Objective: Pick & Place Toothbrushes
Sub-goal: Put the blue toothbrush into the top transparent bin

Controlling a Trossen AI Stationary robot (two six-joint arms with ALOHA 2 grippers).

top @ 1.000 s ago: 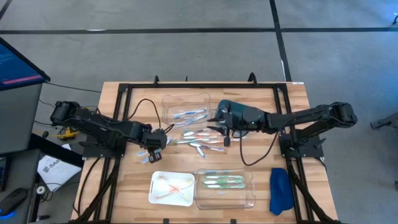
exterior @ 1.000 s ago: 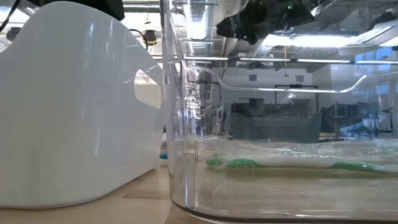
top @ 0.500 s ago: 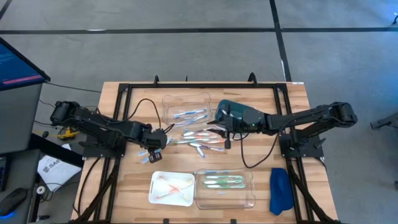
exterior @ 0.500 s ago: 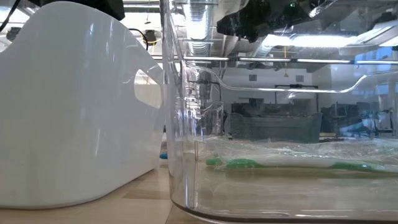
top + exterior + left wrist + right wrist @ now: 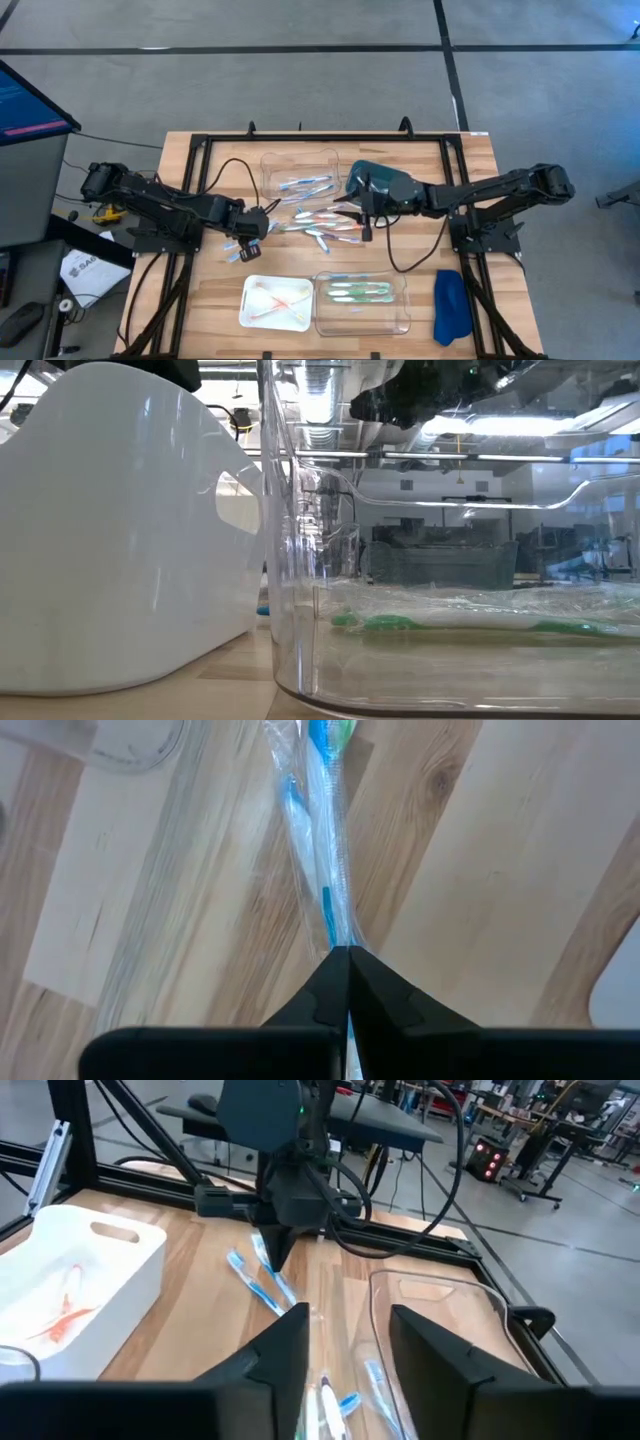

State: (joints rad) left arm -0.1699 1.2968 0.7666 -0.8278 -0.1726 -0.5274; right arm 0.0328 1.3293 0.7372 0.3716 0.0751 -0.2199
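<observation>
Wooden slatted tabletop inside a black frame, grey floor around it, a monitor off to one side.

Sorting status, high view: three containers already hold stock. The far clear tray has a few light blue toothbrushes in it. The white tray at the near edge holds orange-pink ones. The clear tray beside it holds green ones, which also show through its wall in the low view. A blue cloth lies at the near right corner, not involved.

Still to do: a loose pile of toothbrushes sits mid-table between the two arms, mixed colours, several pieces. Exact count not readable.

Left gripper: fingers pressed together on a wrapped blue toothbrush, which trails out ahead of it just above the wood; it sits at the left edge of the pile.

Right gripper: fingers apart, nothing between them, poised over the right side of the pile near the far clear tray.

Judgement: roughly midway. One blue brush in hand awaiting placement; the central pile remains.
</observation>
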